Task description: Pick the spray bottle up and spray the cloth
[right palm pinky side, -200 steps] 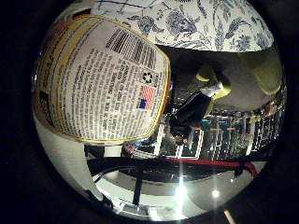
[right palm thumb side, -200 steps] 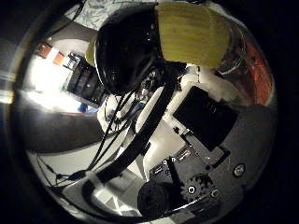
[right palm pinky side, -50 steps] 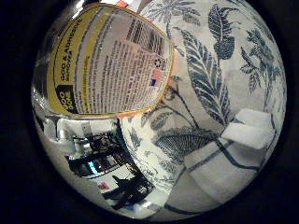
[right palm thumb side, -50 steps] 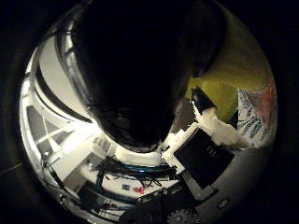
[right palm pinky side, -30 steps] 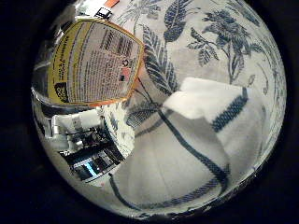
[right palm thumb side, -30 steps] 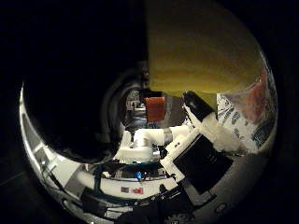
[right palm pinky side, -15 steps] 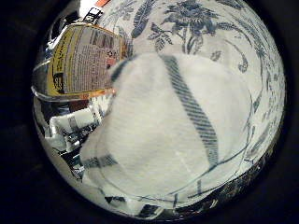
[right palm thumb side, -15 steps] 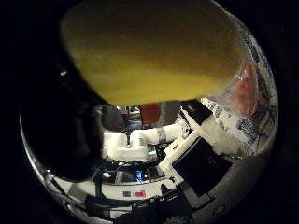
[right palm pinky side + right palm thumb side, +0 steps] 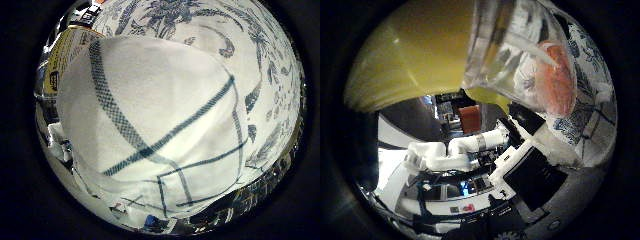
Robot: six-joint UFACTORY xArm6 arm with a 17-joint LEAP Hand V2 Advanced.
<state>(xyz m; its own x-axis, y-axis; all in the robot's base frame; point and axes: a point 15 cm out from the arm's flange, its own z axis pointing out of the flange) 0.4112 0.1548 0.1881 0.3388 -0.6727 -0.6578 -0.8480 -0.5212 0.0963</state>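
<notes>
The spray bottle sits tight against my palm: a broad yellow body, with a clear part carrying an orange patch beside it. Its yellow printed label shows at the rim of the little finger side view. My right hand, of white and black parts, reaches up to the bottle and stays shut on it. The white cloth with dark blue stripes fills most of the little finger side view, close below the palm. It is held up above the tablecloth.
A white tablecloth with a blue flower print covers the table under and around the cloth. The white robot arm and room clutter show behind the hand.
The camera has swung over the cloth, which grew from a corner of the view to nearly all of it. The bottle stays against the palm throughout.
</notes>
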